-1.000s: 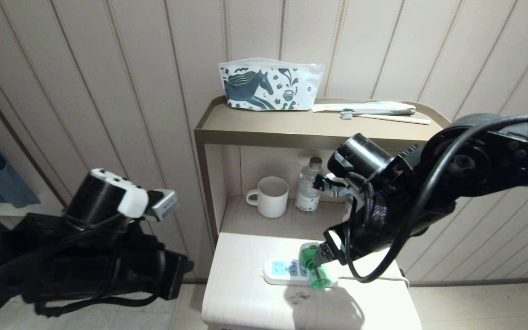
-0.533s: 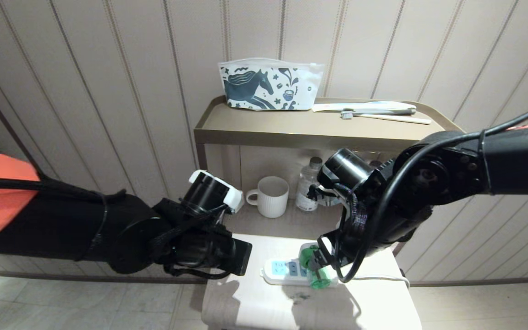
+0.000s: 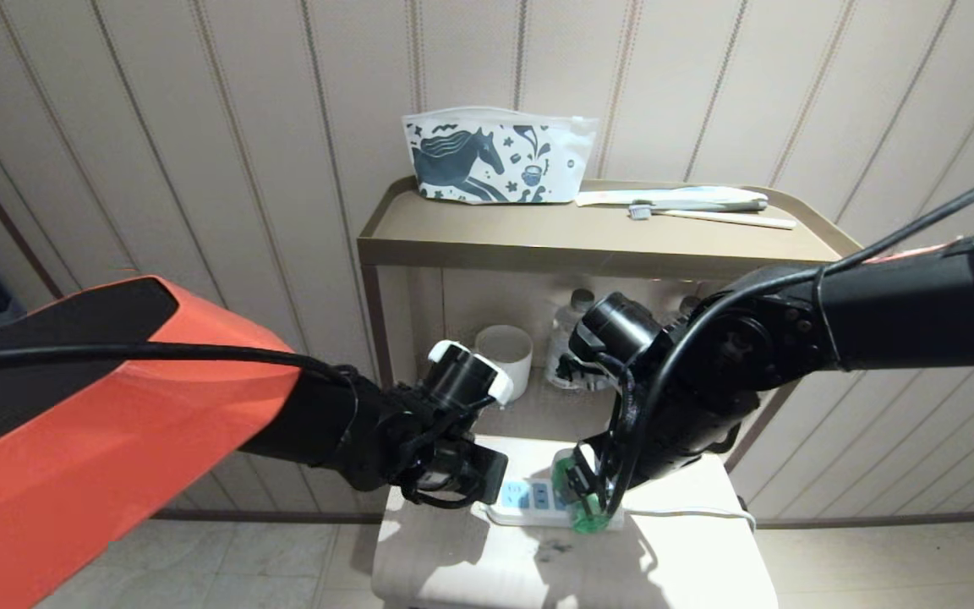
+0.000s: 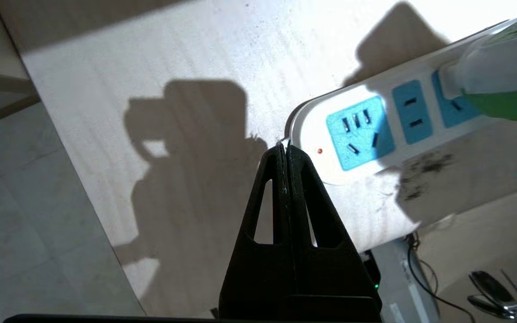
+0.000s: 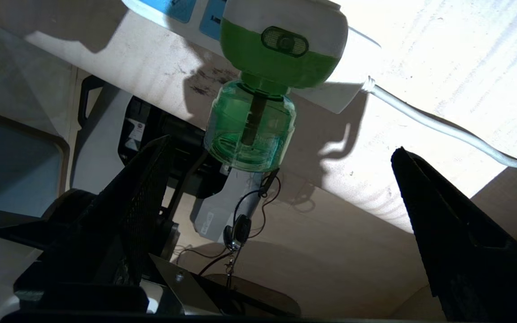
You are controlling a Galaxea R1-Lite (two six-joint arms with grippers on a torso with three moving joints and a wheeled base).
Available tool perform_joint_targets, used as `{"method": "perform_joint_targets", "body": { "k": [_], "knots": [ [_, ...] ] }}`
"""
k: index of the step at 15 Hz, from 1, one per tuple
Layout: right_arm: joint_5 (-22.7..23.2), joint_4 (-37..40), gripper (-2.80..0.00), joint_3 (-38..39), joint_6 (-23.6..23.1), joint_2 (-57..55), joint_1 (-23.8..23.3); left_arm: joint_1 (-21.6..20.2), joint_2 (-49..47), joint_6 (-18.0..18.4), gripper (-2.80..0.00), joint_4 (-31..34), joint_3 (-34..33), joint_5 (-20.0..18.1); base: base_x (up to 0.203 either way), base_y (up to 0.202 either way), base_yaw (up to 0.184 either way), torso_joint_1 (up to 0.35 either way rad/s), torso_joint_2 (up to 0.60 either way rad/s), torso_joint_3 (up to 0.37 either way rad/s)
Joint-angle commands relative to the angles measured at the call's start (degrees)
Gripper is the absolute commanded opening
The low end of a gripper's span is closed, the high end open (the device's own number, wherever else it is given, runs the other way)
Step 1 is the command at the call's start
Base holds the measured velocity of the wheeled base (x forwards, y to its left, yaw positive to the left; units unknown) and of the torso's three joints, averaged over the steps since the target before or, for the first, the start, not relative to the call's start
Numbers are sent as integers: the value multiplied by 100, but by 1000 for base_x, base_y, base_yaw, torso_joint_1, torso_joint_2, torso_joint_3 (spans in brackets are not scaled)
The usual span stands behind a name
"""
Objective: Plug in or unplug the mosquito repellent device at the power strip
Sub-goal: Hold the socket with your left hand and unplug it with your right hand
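Observation:
The mosquito repellent device (image 3: 582, 507) (image 5: 281, 49) sits plugged into the right end of the white power strip (image 3: 525, 499) (image 4: 357, 134), its green bottle (image 5: 249, 130) sticking out sideways. My right gripper (image 3: 593, 491) (image 5: 282, 144) is open around it, with the bottle's end between the fingertips and neither finger touching it. My left gripper (image 3: 487, 491) (image 4: 284, 148) is shut with nothing in it. Its tip is at the strip's left end, beside the first blue socket panel.
The strip lies on a small white table (image 3: 690, 567) and its cord (image 5: 442, 130) runs off to the right. Behind, a shelf unit (image 3: 571, 241) holds a mug (image 3: 506, 347), a water bottle (image 3: 567, 334), a horse-print pouch (image 3: 495, 161) and a toothbrush (image 3: 707, 216).
My left arm has swung in from the far left and stretched out to the strip's left end. My right arm has sunk a little and stays around the device.

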State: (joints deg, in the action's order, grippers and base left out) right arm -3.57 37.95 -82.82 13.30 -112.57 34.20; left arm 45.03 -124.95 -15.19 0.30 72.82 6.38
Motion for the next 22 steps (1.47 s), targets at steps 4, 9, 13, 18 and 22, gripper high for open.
{"method": "perform_joint_targets", "body": {
  "k": [4, 9, 13, 18, 22],
  "knots": [
    [14, -145, 0, -43, 6, -314, -116, 14, -258, -54, -280, -4, 48, 118, 0, 0, 0, 0, 0, 0],
    [14, -402, 0, -41, 6, -491, -124, 22, -349, -107, -280, 0, 279, 116, 0, 0, 0, 0, 0, 0],
    [6, -411, 0, -62, 6, -532, -204, 84, -429, -178, -280, 47, 532, 125, 0, 0, 0, 0, 0, 0],
    [-2, -411, 0, -84, 1, -629, -229, 164, -565, -186, -280, 49, 549, 153, 0, 0, 0, 0, 0, 0],
    [-3, -411, 0, -111, 6, -661, -230, 181, -574, -193, -280, 31, 583, 144, 0, 0, 0, 0, 0, 0]
  ]
}}
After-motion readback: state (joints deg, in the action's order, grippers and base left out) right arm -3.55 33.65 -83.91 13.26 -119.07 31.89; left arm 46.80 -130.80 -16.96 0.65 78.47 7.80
